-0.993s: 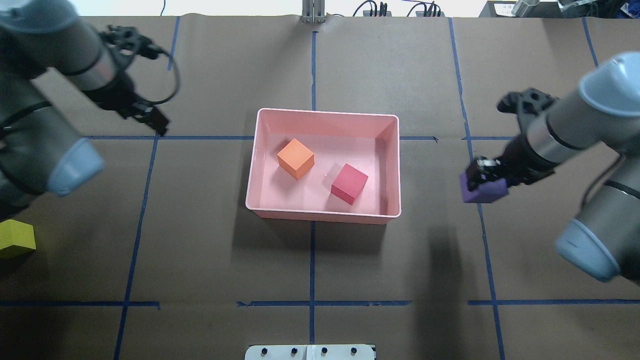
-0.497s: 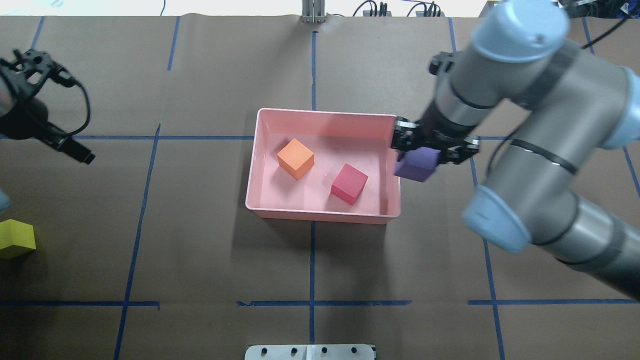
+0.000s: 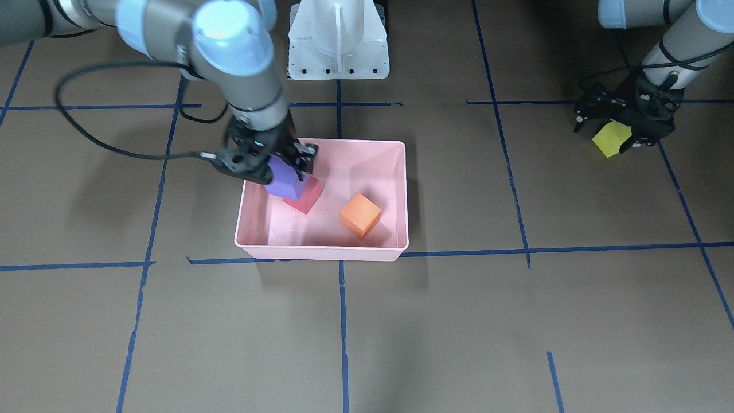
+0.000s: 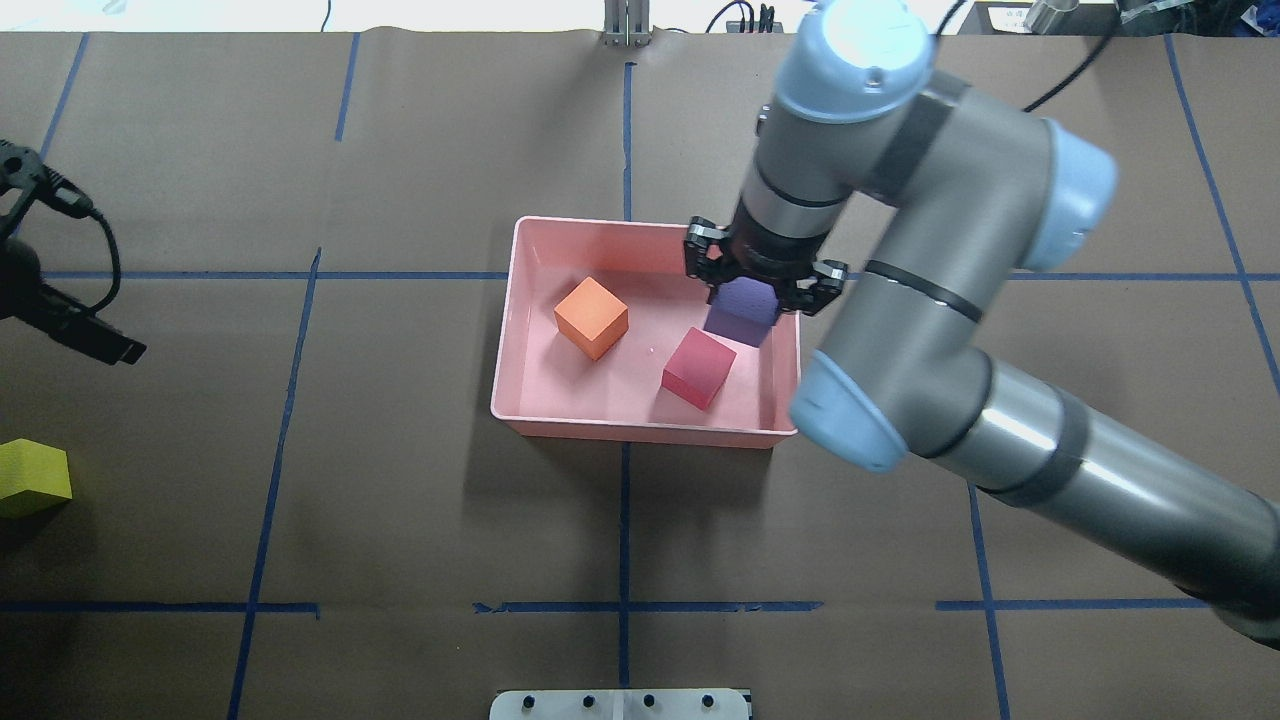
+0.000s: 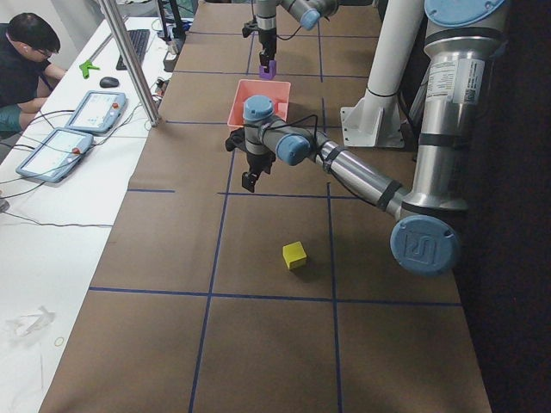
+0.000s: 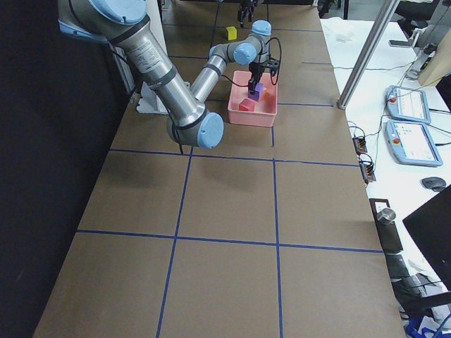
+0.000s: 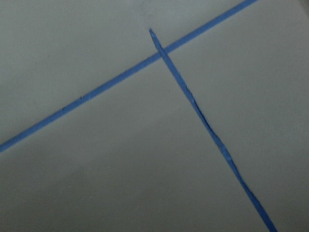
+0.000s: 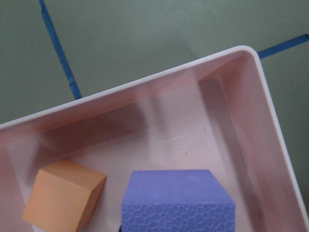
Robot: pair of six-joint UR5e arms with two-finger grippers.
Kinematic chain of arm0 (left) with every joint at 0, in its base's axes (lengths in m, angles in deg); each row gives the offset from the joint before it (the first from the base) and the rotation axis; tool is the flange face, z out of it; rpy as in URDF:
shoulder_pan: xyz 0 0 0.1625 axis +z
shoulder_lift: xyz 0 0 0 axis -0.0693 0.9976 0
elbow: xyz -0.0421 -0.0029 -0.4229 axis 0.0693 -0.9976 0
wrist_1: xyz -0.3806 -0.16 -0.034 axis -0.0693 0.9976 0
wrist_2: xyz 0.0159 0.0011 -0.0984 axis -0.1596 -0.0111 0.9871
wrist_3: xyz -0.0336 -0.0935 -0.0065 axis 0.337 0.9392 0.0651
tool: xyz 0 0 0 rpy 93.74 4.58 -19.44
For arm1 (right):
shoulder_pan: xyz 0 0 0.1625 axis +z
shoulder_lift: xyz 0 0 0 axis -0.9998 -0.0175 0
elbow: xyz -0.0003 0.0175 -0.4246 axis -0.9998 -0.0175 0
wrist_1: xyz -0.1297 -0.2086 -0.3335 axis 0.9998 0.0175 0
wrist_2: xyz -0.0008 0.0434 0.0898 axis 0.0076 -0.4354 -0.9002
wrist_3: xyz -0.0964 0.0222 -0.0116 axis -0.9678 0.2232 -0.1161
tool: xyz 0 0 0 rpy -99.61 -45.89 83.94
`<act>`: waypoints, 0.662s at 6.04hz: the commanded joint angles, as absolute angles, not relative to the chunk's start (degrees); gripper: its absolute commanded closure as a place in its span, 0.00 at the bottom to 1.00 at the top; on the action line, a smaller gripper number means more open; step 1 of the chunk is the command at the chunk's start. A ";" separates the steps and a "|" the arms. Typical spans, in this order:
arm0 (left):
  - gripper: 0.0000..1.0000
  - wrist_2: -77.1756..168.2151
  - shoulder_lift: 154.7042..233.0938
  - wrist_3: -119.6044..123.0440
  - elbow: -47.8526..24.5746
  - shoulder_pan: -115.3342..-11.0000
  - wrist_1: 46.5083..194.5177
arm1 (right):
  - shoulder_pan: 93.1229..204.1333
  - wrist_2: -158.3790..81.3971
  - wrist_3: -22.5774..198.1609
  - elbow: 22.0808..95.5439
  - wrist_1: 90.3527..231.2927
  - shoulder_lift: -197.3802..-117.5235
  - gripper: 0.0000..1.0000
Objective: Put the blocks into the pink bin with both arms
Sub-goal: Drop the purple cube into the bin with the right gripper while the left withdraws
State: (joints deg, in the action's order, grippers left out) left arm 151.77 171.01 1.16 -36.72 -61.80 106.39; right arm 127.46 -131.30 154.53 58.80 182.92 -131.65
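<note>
My right gripper (image 4: 760,295) is shut on the purple block (image 4: 742,310) and holds it above the floor of the pink bin (image 4: 640,428), at the bin's right end. In the right wrist view the purple block (image 8: 177,203) hangs over the bin's floor. The orange block (image 4: 591,317) and the red block (image 4: 698,367) lie inside the bin. The yellow-green block (image 4: 32,478) lies on the table at the far left. My left gripper (image 3: 619,123) looks open and empty. It hovers above the table, apart from the yellow-green block (image 5: 294,255).
The white pedestal base (image 3: 338,40) stands on the robot's side of the bin. Blue tape lines cross the brown table cover. A side table with tablets (image 5: 86,112) and a seated person (image 5: 21,60) lie beyond the table's far edge.
My right arm has carried the purple block leftward from outside the bin's right wall to over its inside. My left arm has swung left and back toward the table's left edge.
</note>
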 commanded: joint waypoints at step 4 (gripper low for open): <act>0.00 152.22 167.29 -3.93 -36.60 -62.68 107.94 | 131.95 -134.61 144.55 56.61 183.65 -131.49 0.00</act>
State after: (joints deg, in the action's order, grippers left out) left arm 152.28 168.71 -1.30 -36.65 -62.18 107.34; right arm 129.70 -131.90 148.53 56.44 182.65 -130.98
